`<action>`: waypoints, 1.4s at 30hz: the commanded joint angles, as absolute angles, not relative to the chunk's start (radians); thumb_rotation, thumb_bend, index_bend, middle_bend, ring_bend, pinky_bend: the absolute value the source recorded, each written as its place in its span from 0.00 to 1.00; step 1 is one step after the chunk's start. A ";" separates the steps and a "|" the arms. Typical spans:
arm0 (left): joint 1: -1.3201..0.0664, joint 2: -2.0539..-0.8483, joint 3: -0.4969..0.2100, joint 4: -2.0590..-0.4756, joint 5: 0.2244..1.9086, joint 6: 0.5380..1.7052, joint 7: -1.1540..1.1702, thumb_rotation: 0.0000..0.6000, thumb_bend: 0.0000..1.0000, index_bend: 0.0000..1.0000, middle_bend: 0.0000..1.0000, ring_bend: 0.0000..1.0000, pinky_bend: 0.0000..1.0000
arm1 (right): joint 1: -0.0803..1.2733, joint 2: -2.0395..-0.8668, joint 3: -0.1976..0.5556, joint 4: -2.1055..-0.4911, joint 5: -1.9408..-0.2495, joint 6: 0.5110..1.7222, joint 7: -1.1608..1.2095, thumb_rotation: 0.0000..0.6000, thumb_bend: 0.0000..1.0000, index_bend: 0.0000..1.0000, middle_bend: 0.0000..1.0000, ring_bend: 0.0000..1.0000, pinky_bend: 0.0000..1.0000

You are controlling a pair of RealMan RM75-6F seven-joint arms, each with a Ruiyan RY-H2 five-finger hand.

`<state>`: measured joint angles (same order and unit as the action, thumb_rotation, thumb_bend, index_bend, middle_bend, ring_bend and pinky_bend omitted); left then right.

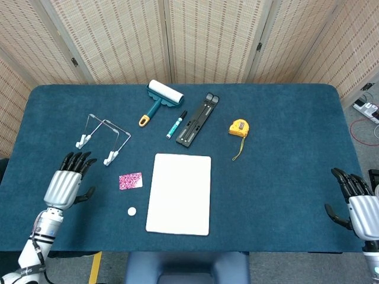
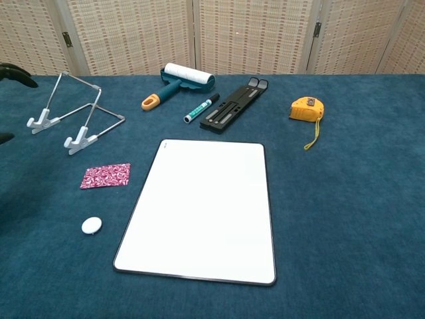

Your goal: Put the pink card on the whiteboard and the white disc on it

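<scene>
With fingers spread and empty, the left hand [image 1: 64,184] should approach the flat pink patterned card [image 1: 130,180] low, lifting one edge off the blue tabletop [image 1: 284,148]; the right hand [image 1: 362,210] hangs empty, fingers apart.

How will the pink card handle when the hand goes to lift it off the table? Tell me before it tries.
The pink card lies flat on the blue cloth with no raised edge showing, so it will probably be hard to get fingers under. It looks thin, so likely light and somewhat bendy. The left hand is open beside it and may need to slide or pinch an edge.
</scene>
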<state>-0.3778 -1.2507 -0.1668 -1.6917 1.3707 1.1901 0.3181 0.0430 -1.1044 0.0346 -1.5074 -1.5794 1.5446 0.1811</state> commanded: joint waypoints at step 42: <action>-0.666 -1.557 -0.136 -1.505 0.880 0.986 0.639 1.00 0.37 0.25 0.16 0.11 0.00 | 0.034 -1.099 0.035 -1.493 -1.562 1.538 0.198 1.00 0.37 0.05 0.13 0.14 0.11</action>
<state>-0.6653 -1.5557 -0.1370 -1.5062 0.8807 0.9853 0.6386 0.0336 -1.0989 0.0348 -1.4931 -1.5616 1.5385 0.1983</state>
